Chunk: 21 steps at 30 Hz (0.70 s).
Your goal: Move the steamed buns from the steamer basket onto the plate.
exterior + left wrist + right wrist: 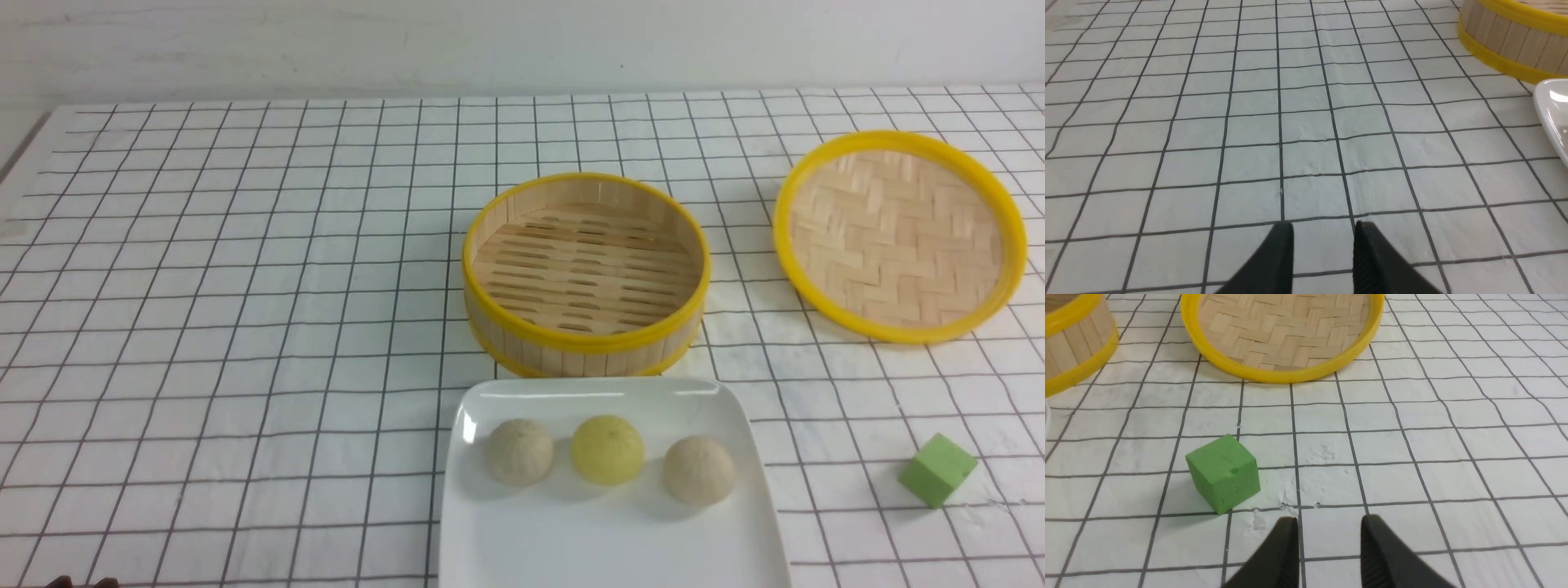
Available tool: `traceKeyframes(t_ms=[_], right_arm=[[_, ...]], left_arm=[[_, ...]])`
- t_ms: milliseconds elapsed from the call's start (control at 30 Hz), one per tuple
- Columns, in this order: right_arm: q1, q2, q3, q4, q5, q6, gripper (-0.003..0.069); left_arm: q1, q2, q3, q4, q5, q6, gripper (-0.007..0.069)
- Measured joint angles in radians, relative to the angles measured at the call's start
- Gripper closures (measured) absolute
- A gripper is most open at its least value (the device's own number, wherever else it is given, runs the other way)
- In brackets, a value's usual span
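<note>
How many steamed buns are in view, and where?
3, all in a row on the plate: beige bun left, yellow bun middle, beige bun right. Steamer basket empty.

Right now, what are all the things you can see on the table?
steamed buns: three, two beige and one pale yellow, in a row on the plate
plate: one, white, nearest the robot, in front of the steamer basket
steamer basket: one, pale wood with yellow rims, middle of the table, nothing inside
lid: one, woven bamboo with yellow rim, right of the basket
cube: one, green, right of the plate
tablecloth: one, white with black grid
left gripper: black, open, holding nothing
right gripper: black, open, near the cube
</note>
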Motion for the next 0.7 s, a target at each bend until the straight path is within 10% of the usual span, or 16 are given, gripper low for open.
traceKeyframes(t_ms=[700], right_arm=[[-0.001,0.0,0.0,0.0,0.0,-0.003,0.0419]], left_arm=[[0.0,0.0,0.0,0.0,0.0,0.0,0.0384]])
